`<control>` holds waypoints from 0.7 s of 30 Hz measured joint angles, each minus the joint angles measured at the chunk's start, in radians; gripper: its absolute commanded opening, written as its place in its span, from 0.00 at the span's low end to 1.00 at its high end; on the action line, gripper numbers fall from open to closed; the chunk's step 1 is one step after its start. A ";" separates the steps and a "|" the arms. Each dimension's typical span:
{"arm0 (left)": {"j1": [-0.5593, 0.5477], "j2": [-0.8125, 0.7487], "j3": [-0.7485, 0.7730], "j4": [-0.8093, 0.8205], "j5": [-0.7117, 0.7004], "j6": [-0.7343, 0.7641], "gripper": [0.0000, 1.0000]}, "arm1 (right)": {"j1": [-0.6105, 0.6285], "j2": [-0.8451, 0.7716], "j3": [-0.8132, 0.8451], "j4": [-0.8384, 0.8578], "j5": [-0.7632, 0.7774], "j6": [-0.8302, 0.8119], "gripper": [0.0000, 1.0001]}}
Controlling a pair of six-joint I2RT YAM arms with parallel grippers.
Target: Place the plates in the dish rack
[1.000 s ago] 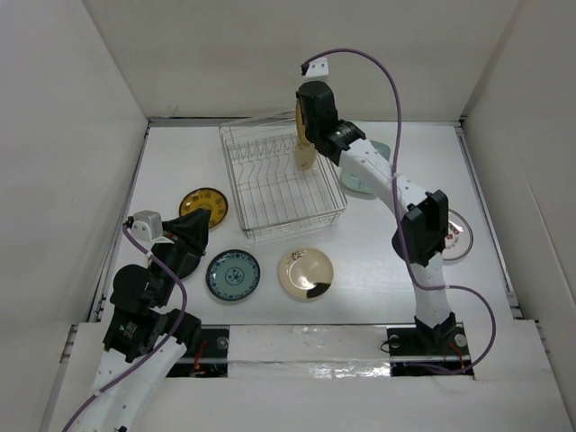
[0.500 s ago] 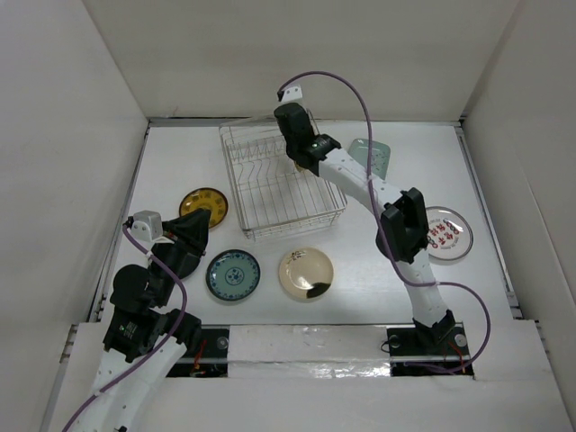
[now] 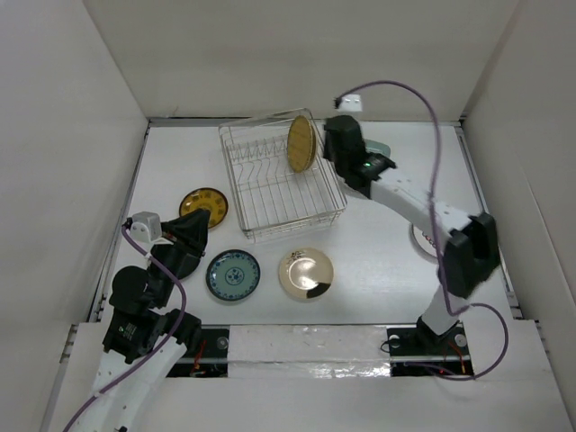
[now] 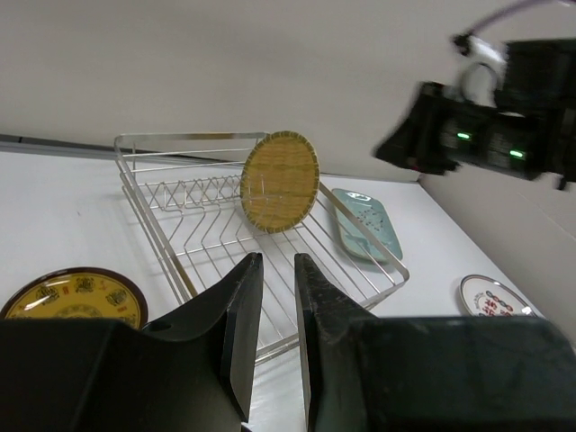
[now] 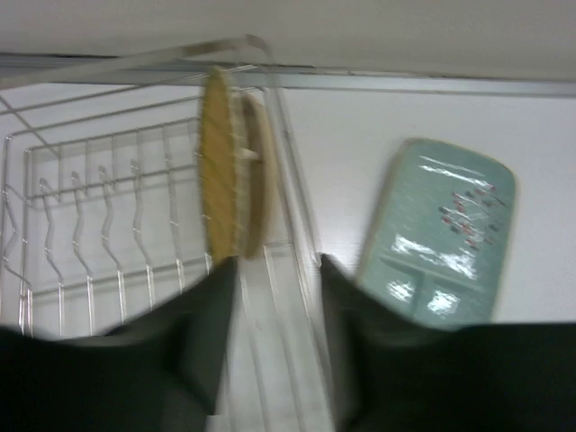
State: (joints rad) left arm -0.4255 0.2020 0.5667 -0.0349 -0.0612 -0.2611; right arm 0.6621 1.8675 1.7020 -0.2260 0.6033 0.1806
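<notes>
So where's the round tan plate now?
In the top view, the tan plate stands on edge in the far right corner of the dish rack, left of the right arm.

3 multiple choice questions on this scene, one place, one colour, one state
1. Where is the tan plate?
A lying flat beside the rack
B standing upright in the dish rack
C held aloft

2. What colour is the squarish dish?
A pale green
B red
C black

3. How is the right tool?
A open, holding nothing
B shut on the tan plate
C shut on a cup

Answers: 1 B, it stands on edge between the rack's wires; 2 A, the left wrist view shows it pale green; 3 A, its jaws stand apart, nothing between.
</notes>
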 measured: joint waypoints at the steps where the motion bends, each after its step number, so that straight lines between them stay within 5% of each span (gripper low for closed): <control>1: 0.000 -0.003 0.000 -0.001 0.000 0.000 0.19 | -0.026 -0.090 -0.106 0.031 -0.016 0.038 0.05; 7: 0.000 -0.023 0.000 0.000 -0.005 0.000 0.19 | -0.408 -0.674 -0.728 0.148 -0.089 0.358 0.03; 9: -0.003 -0.028 0.000 -0.001 -0.007 0.001 0.19 | -0.576 -0.832 -0.917 0.132 -0.121 0.452 0.27; 10: -0.007 -0.029 0.000 0.000 -0.009 0.002 0.19 | -0.664 -0.896 -0.994 0.110 -0.154 0.485 0.51; 11: -0.013 -0.030 0.000 0.000 -0.011 0.002 0.19 | -0.748 -0.945 -1.062 0.095 -0.197 0.514 0.62; 13: -0.020 -0.030 0.000 -0.001 -0.011 0.002 0.19 | -0.925 -1.008 -1.163 0.060 -0.277 0.540 0.79; 17: -0.036 -0.030 0.000 -0.001 -0.018 0.002 0.19 | -1.198 -0.995 -1.277 0.024 -0.452 0.559 0.82; 21: -0.047 -0.032 0.000 -0.001 -0.021 0.002 0.20 | -1.305 -0.911 -1.334 0.034 -0.581 0.557 0.83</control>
State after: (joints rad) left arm -0.4725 0.1703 0.5667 -0.0357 -0.0822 -0.2592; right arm -0.6434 0.9565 0.3683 -0.1925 0.0227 0.7372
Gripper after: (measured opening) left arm 0.193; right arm 0.825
